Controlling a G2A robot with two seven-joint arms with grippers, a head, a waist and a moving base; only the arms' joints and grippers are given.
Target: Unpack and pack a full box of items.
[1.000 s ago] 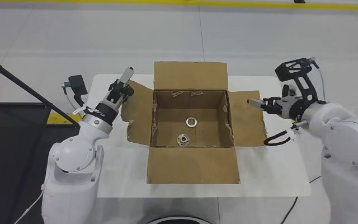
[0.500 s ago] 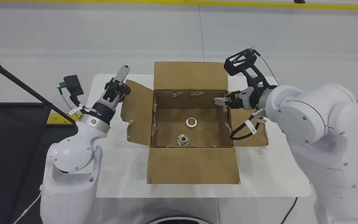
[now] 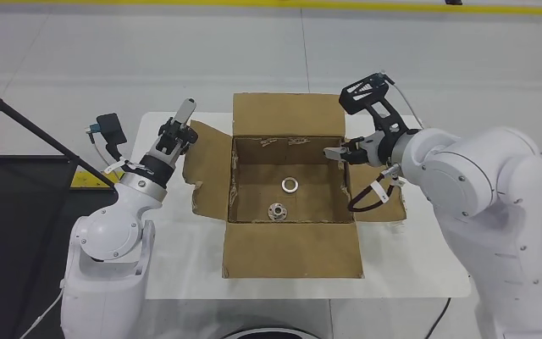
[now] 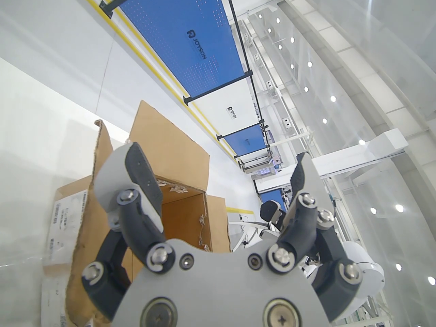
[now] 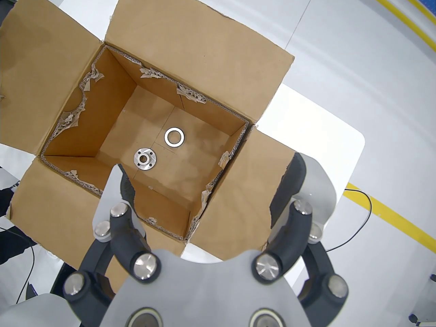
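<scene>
The box [image 3: 288, 146] seems nearly unpacked: only a ring [image 3: 290, 183] and a flange [image 3: 276, 210] lie inside. The right gripper [image 3: 331, 154] over its edge and the left gripper [image 4: 218, 161] beside it are both open and empty.

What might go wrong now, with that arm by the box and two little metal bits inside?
The washer and flanged disc lie flat on the floor of the deep cardboard box, so the open right hand may struggle to pinch them. Reaching down, it might also snag the torn rim or bump a wall.
</scene>
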